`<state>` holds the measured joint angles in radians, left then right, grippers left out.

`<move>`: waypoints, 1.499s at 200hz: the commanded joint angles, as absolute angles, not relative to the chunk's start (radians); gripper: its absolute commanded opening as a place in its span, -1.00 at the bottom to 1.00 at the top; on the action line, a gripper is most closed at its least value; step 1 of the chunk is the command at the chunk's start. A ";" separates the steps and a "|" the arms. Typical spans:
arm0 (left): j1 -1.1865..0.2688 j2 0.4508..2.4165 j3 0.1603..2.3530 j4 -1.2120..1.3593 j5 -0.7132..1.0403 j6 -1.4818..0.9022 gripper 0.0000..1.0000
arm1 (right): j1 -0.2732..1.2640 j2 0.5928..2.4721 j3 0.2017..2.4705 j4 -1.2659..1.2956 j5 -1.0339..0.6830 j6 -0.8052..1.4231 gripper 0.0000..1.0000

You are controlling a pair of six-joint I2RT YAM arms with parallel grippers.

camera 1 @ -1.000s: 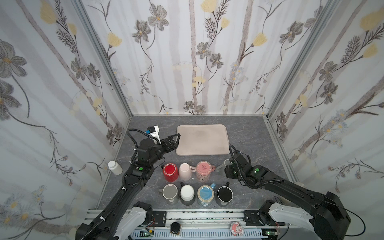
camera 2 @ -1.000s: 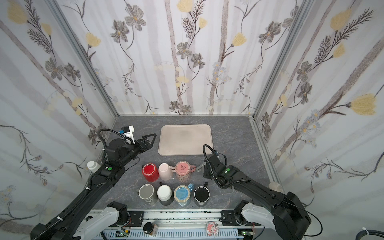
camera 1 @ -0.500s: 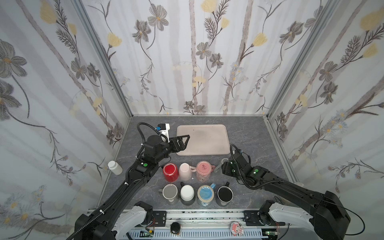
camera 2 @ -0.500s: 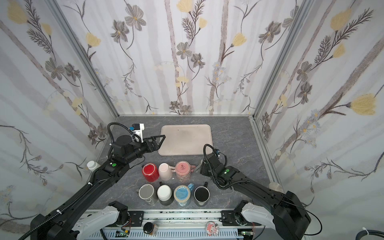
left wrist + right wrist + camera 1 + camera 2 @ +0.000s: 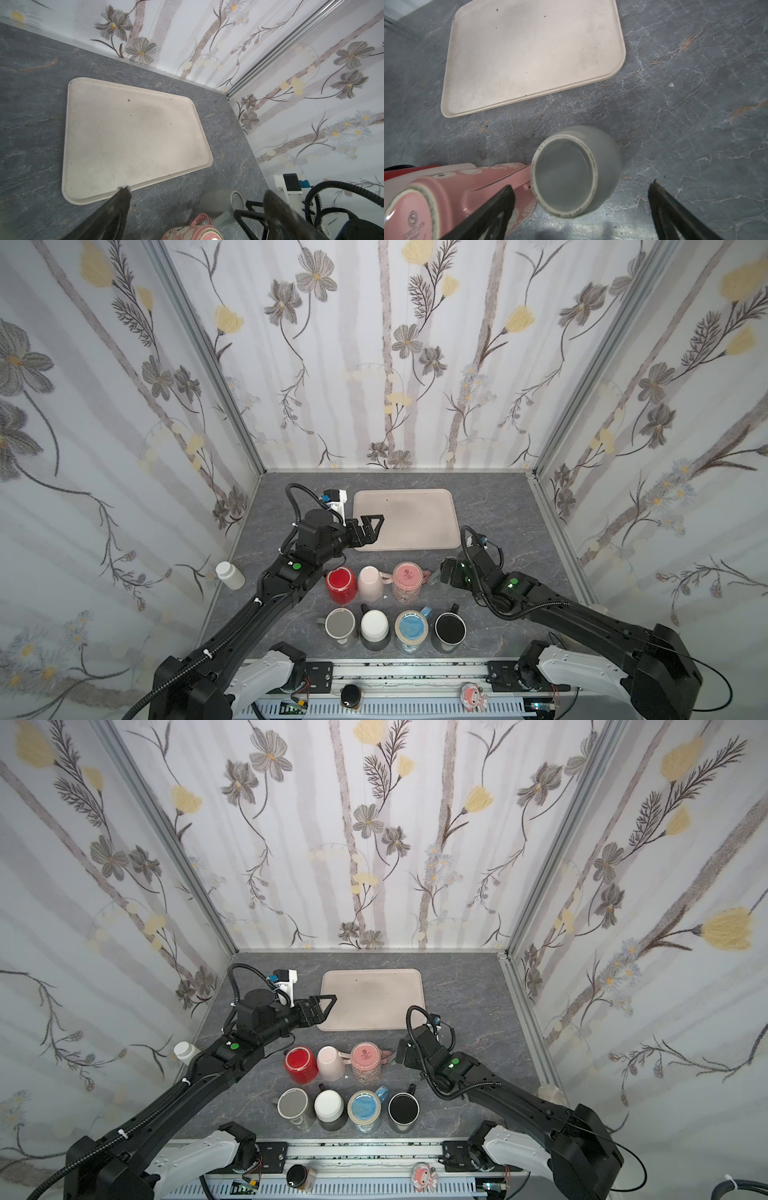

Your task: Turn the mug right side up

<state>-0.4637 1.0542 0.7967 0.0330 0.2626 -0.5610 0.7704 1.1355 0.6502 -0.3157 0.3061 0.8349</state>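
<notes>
- Where it sits on the grey bench point(image 5: 695, 104), just right of the pink mug point(image 5: 446, 187), the grey mug point(image 5: 575, 170) looks rounded, blurred and upside down, its pale speckled ring facing the right gripper point(image 5: 581, 185).
- That gripper's jaws stand wide, clear of the mug.
- The left gripper point(image 5: 374, 524), jaws wide and empty, hangs over the tray's point(image 5: 411, 514) near left corner.

The mug point(image 5: 571, 172) is plain matte grey with a rounded body and a pale, speckled ring around the end that faces the right wrist camera. That end looks shallow, more like the base than the mouth. The mug stands upside down on the table point(image 5: 675, 83), its outline slightly blurred. It sits just beside the pink mug point(image 5: 456, 187), on the near side of the tray point(image 5: 529, 52) and apart from it. The left wrist view point(image 5: 218, 202) shows the ring as a thin, upright ellipse.
</notes>
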 commanded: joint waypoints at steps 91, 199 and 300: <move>-0.467 1.040 0.806 0.049 0.279 -0.551 1.00 | 0.699 1.189 0.612 -0.317 0.504 0.907 0.82; -0.788 1.230 0.936 0.011 0.194 -0.322 1.00 | 0.513 1.065 0.745 -0.266 0.421 0.616 1.00; -1.085 1.809 1.431 -0.448 0.074 -0.055 0.20 | 0.214 0.875 0.690 -0.247 0.244 0.572 1.00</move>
<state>-1.0603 1.7451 1.3708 -0.3149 0.1390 -0.1402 0.2401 0.9009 0.7063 -0.2737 0.2993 0.5854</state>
